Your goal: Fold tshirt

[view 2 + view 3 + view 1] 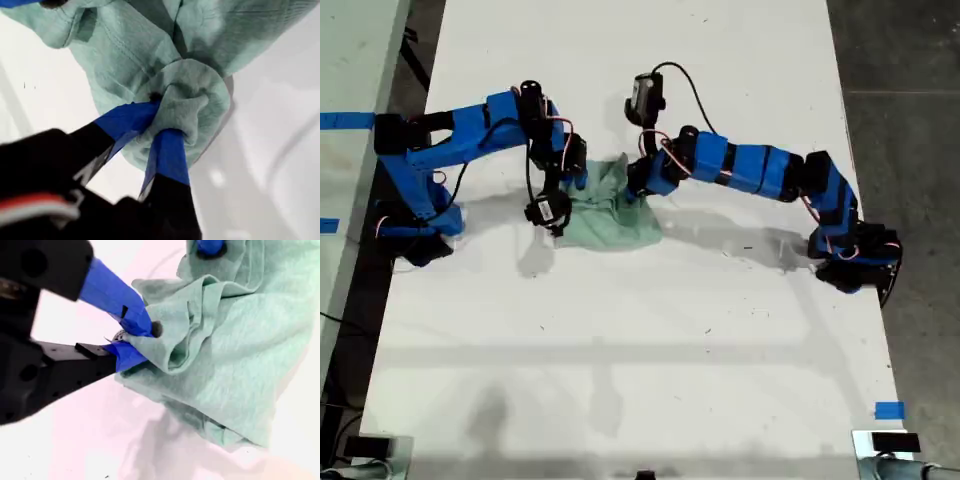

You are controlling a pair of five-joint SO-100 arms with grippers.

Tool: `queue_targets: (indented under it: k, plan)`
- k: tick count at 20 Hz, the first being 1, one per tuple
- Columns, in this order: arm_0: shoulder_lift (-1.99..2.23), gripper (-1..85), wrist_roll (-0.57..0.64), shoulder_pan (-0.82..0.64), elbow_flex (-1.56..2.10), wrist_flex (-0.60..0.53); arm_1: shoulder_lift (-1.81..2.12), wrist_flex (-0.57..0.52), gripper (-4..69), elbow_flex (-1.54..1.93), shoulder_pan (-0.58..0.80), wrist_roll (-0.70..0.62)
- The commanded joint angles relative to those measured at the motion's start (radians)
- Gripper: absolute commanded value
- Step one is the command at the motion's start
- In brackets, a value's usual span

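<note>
The pale mint-green tshirt (618, 215) lies bunched in a small heap on the white table (650, 340), between two blue arms. One arm reaches in from the exterior view's left, and its gripper (576, 178) is at the heap's edge. The other arm's gripper (638, 186) comes from the exterior view's right. My first gripper (160, 117) is shut on a rolled wad of the tshirt (130, 45). My second gripper (135, 337) is shut on a folded edge of the tshirt (240, 365). I cannot tell from the wrist views which arm is which.
Both arm bases (415, 225) (855, 262) stand at the table's side edges in the exterior view. A blue tape mark (888, 410) is stuck near the lower right corner of that view. Dark floor (910, 120) lies beyond the table on the exterior view's right.
</note>
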Motion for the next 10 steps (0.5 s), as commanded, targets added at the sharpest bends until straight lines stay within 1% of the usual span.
queue_targets:
  k: [1, 2, 3, 5, 8, 10]
  plan:
    - [0.121, 15.4, 0.032, -0.100, 0.074, -0.044, 0.172, -0.018, 13.0, -0.075, 0.069, -0.011]
    - [0.173, 25.7, 0.048, -0.140, 0.118, -0.055, 0.192, 0.003, 30.9, -0.071, 0.098, -0.014]
    - [0.227, 27.8, 0.054, -0.196, 0.155, -0.049, 0.216, 0.028, 34.7, -0.066, 0.130, -0.029]
    - [0.357, 29.1, 0.095, -0.336, 0.244, -0.063, 0.273, 0.083, 30.6, -0.051, 0.210, -0.055]
    - [0.517, 29.2, 0.198, -0.534, 0.336, -0.089, 0.377, 0.186, 28.9, 0.002, 0.336, -0.100]
    - [0.588, 29.1, 0.244, -0.624, 0.403, -0.106, 0.462, 0.242, 27.5, 0.089, 0.413, -0.127]
